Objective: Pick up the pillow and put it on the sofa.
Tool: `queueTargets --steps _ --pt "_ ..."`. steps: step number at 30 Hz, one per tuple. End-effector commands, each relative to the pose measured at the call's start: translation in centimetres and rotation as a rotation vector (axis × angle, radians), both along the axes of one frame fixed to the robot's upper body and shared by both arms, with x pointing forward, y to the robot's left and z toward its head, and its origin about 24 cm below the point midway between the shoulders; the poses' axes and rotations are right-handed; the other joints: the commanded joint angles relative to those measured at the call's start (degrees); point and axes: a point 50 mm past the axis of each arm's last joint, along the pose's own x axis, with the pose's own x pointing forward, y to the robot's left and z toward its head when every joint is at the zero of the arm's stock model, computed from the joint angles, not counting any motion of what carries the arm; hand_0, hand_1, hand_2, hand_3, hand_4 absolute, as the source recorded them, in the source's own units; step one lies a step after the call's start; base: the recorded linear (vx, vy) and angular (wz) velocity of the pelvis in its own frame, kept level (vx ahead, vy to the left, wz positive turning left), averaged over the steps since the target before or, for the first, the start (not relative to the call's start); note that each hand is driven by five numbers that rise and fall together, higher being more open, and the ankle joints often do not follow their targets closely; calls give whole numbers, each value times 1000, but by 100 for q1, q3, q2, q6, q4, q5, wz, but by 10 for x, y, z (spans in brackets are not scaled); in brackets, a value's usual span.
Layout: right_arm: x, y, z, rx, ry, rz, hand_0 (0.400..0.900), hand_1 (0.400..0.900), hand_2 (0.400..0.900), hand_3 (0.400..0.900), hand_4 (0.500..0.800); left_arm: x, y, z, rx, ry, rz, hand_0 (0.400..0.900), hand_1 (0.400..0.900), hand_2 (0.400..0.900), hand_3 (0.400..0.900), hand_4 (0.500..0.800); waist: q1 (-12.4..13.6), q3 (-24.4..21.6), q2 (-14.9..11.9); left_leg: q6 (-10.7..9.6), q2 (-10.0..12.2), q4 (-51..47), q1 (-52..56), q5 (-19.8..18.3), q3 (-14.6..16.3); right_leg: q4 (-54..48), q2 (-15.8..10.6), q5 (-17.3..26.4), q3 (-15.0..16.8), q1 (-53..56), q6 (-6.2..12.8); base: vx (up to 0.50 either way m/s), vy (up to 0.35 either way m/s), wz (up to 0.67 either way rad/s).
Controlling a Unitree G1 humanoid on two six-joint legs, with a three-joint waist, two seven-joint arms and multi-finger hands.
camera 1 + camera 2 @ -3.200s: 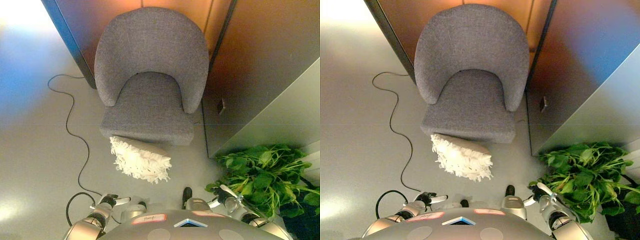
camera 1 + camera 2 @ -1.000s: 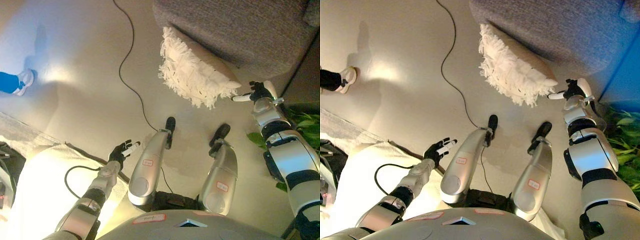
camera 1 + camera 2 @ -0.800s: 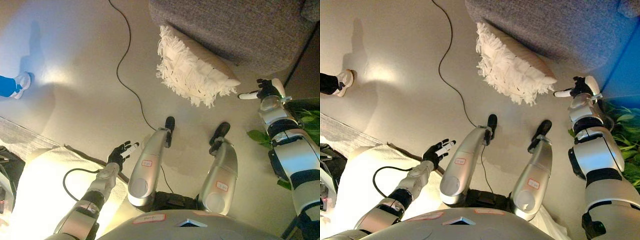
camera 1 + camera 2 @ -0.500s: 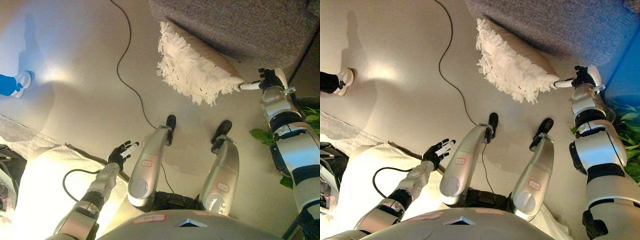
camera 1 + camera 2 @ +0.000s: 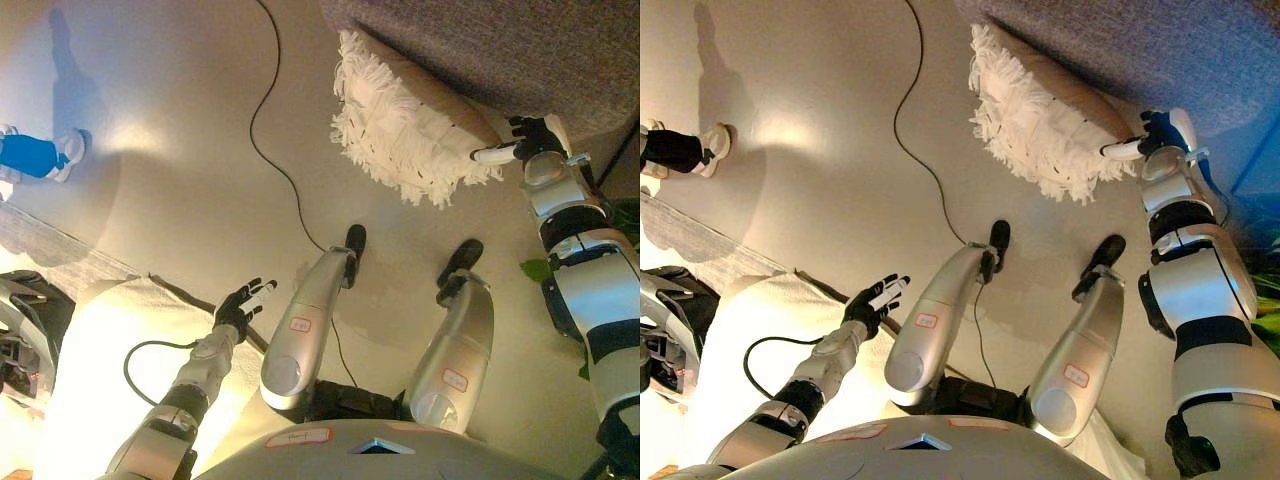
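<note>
A white shaggy pillow (image 5: 405, 130) with a beige back stands on the floor, leaning against the front of the grey sofa (image 5: 520, 45) at the top. My right hand (image 5: 522, 140) is at the pillow's right end. It is open, and a straight white-tipped finger (image 5: 490, 153) touches the fringe there. My left hand (image 5: 243, 305) hangs low at the left, open with its fingers spread, far from the pillow and holding nothing.
A thin black cable (image 5: 268, 125) runs across the floor left of the pillow. A person's shoe and blue trouser leg (image 5: 40, 155) show at the left edge. A pale cloth (image 5: 85, 390) covers the floor at lower left. Green leaves (image 5: 535, 270) show at the right.
My right hand has gone down and across from beside the plant to touch the pillow's right end. The view has changed a lot. My left hand has moved out from beside my body.
</note>
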Motion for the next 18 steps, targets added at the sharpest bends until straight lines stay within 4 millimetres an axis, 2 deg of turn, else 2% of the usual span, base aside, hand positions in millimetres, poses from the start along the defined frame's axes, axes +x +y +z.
queueTargets --steps 1,10,18 --pt "14 0 67 -61 -175 33 900 900 900 900 800 -35 22 -7 26 44 67 900 900 900 900 800 89 46 348 -262 101 7 164 -426 -121 641 84 -929 57 123 -234 -12 21 8" --pt "20 19 67 -15 -180 69 900 900 900 900 800 -35 14 -6 3 17 59 900 900 900 900 800 171 88 461 -255 51 107 -122 -379 -154 857 47 -984 120 -217 -246 -15 27 8" --pt "24 22 85 -23 -205 83 900 900 900 900 800 -35 7 -2 -35 -32 54 900 900 900 900 800 268 88 652 -260 -12 183 -504 -269 -179 1050 12 -990 214 -651 -246 -34 32 7"
